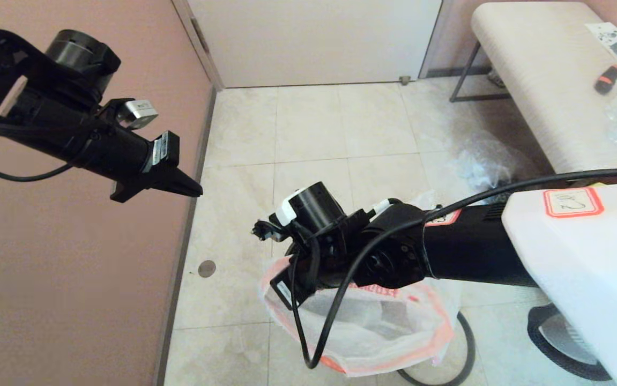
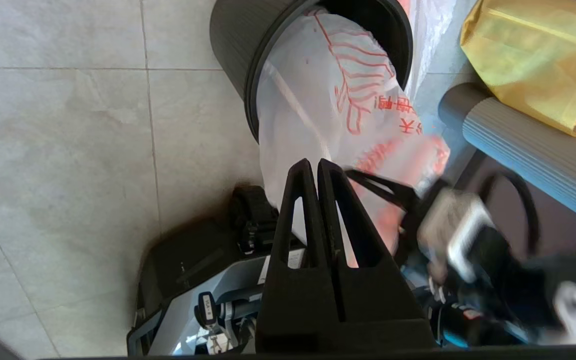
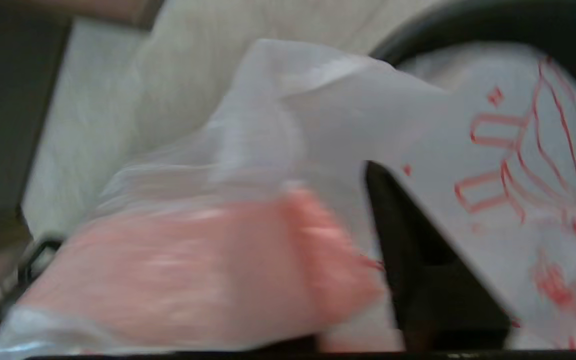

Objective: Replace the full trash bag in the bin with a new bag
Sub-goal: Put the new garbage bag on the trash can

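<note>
The small black ribbed bin (image 2: 232, 40) stands on the tiled floor. A white trash bag with red print (image 2: 318, 90) stretches out of its mouth. My right gripper (image 1: 287, 292) is low at the middle, shut on the bag (image 1: 383, 327), which hangs open under the wrist and hides the bin in the head view. In the right wrist view the bag (image 3: 328, 100) drapes over the gripper; one black finger (image 3: 418, 260) shows, the other is hidden. A thin dark hoop (image 1: 466, 343) lies on the floor beside the bag. My left gripper (image 1: 193, 188) (image 2: 313, 162) is raised by the pink wall, shut and empty.
A yellow shopping bag (image 2: 533, 65) sits to the right of the bin. A crumpled clear plastic bag (image 1: 480, 161) lies on the floor by a padded bench (image 1: 528, 69) at the right. The pink wall (image 1: 72, 279) runs along the left. A white door (image 1: 313, 37) is at the back.
</note>
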